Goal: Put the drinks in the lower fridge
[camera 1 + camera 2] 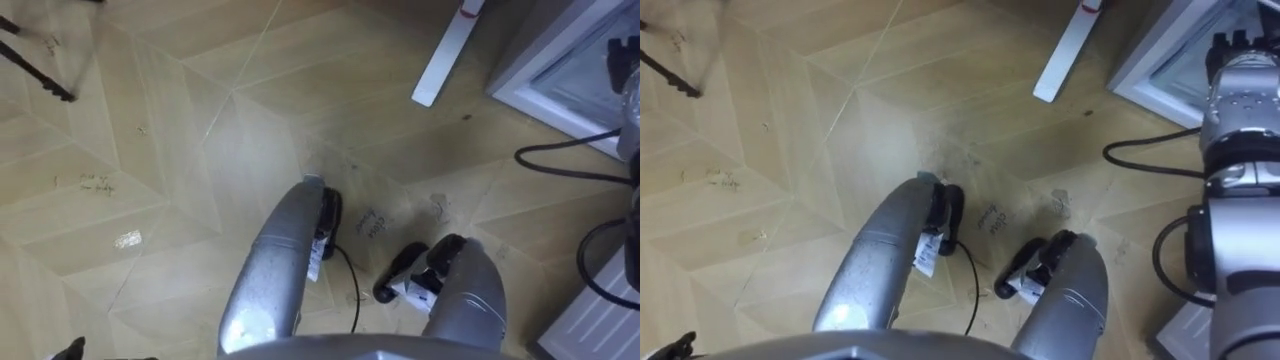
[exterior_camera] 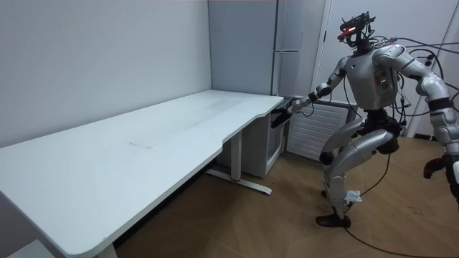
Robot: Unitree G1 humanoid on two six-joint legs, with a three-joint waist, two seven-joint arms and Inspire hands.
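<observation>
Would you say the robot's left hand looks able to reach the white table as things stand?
Probably not: the left hand hangs on the robot's far side from the table, its body between them; the right hand is stretched to the table's corner.

Light was soft and even; the floor [image 1: 200, 150] carried one pale glare patch (near left), and dim shadow sat under the desk [image 2: 143, 161].
</observation>
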